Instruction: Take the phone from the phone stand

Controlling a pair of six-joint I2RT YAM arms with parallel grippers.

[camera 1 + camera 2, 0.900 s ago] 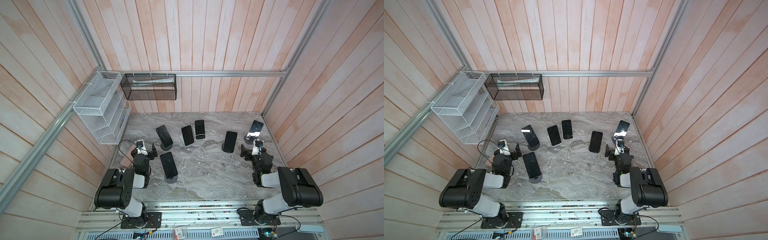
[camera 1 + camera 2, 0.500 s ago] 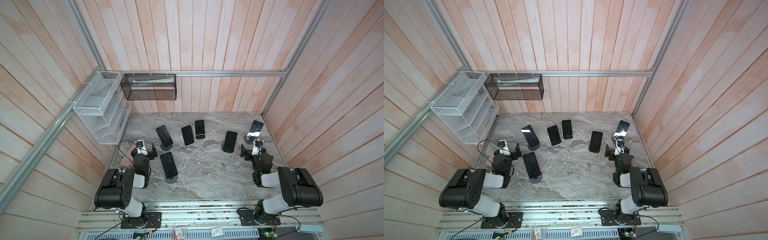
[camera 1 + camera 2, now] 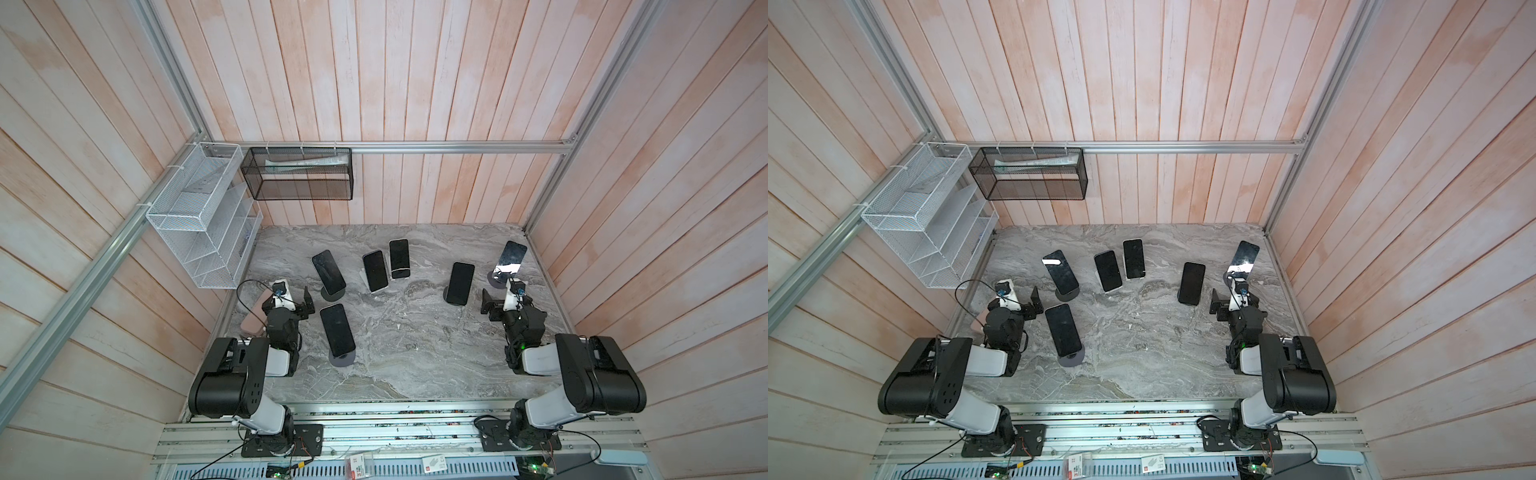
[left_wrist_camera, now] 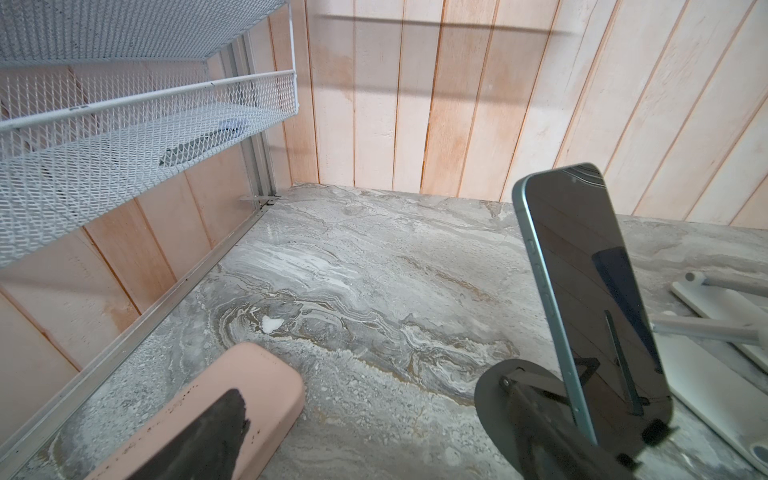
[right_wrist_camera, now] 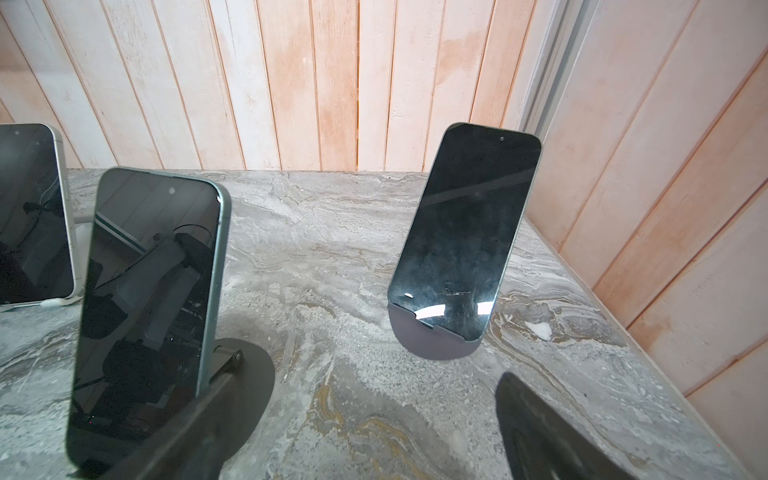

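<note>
Low in a top view, my left claw [image 3: 287, 301] and right claw [image 3: 504, 297] gape empty, flanking phones [image 3: 337, 330] apparently propped on stands [image 3: 343, 360].

From high overhead, twin external cameras stare steeply down; both top views take in the whole marble table [image 3: 415, 374]. My left wrist camera sits low over it, facing the white mesh rack [image 4: 124, 124] and back wall [image 4: 415, 104], a propped phone [image 4: 590, 291] close by. My right wrist camera, equally low, faces the corner phone [image 5: 461, 232], which both top views also show.
</note>
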